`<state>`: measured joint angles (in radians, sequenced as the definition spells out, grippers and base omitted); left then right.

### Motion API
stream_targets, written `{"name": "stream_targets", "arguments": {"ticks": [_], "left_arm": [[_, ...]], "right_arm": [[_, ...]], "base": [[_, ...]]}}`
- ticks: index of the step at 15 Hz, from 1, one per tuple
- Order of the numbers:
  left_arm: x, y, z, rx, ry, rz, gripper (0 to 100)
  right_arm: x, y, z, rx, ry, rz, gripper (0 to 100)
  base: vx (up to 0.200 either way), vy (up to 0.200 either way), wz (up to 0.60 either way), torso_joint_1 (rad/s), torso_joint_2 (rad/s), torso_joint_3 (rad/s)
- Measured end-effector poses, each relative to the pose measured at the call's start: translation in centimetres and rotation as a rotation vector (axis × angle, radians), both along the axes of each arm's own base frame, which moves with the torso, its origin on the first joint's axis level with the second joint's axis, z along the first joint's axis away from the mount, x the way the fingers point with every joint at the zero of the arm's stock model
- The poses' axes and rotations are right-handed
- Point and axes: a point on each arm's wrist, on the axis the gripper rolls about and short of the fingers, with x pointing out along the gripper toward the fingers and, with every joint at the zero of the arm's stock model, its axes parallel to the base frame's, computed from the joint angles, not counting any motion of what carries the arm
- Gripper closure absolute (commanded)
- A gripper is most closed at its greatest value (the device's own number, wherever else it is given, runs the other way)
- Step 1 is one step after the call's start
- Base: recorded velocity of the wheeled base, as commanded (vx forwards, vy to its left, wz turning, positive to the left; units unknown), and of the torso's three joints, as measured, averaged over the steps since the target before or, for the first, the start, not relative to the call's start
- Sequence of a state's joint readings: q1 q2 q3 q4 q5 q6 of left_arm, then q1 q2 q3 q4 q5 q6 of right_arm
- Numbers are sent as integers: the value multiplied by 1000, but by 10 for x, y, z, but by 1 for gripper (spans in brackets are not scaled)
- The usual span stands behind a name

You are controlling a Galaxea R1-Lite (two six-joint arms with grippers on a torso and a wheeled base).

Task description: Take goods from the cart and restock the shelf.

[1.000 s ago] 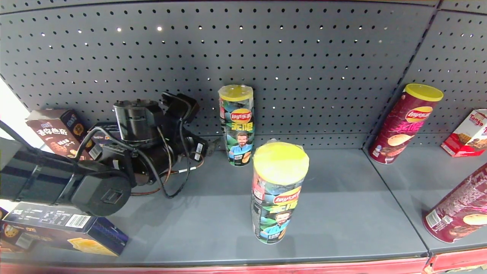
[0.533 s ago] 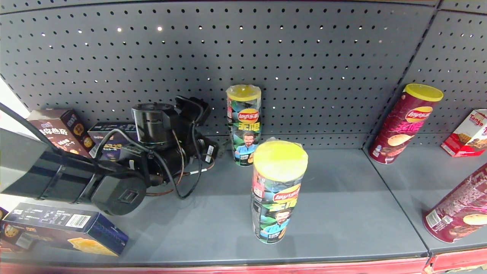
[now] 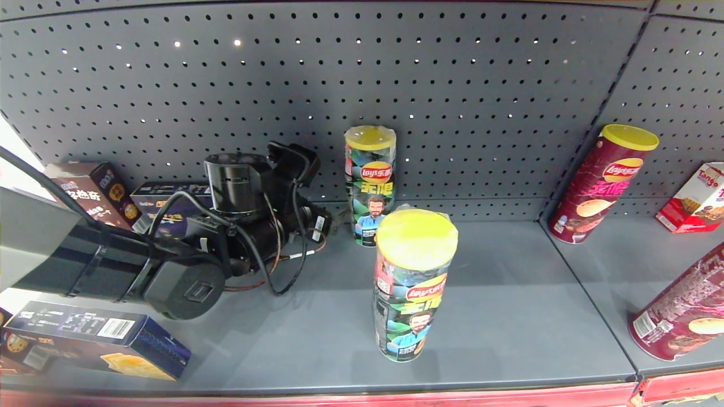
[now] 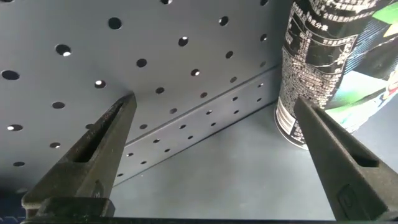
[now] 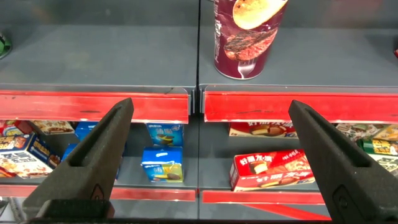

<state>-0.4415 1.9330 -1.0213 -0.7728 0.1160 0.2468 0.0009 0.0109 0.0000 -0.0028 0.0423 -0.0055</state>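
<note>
Head view, rear chips can beside left end effector, long axis vertical, lid up, jaws spread wide, empty.

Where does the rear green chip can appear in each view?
Head view: rear green chip can stands on the shelf, before the pegboard.
Left wrist view: its lower part, beyond the open jaws of the left gripper.
Right wrist view: a maroon chip can instead.
Shared landmark: the pegboard.

Grey shelf bears chip cans and biscuit boxes.
</note>
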Motion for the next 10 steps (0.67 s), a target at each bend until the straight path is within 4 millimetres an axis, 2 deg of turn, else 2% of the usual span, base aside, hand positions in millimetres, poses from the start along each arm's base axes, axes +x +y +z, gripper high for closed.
{"name": "stream_targets", "arguments": {"ticks": [10], "left_arm": [[0, -9, -3, -12, 11, -17, 0]], "right_arm": [[0, 0, 0, 0, 0, 0, 0]], "base": [[0, 0, 0, 0, 0, 0]]}}
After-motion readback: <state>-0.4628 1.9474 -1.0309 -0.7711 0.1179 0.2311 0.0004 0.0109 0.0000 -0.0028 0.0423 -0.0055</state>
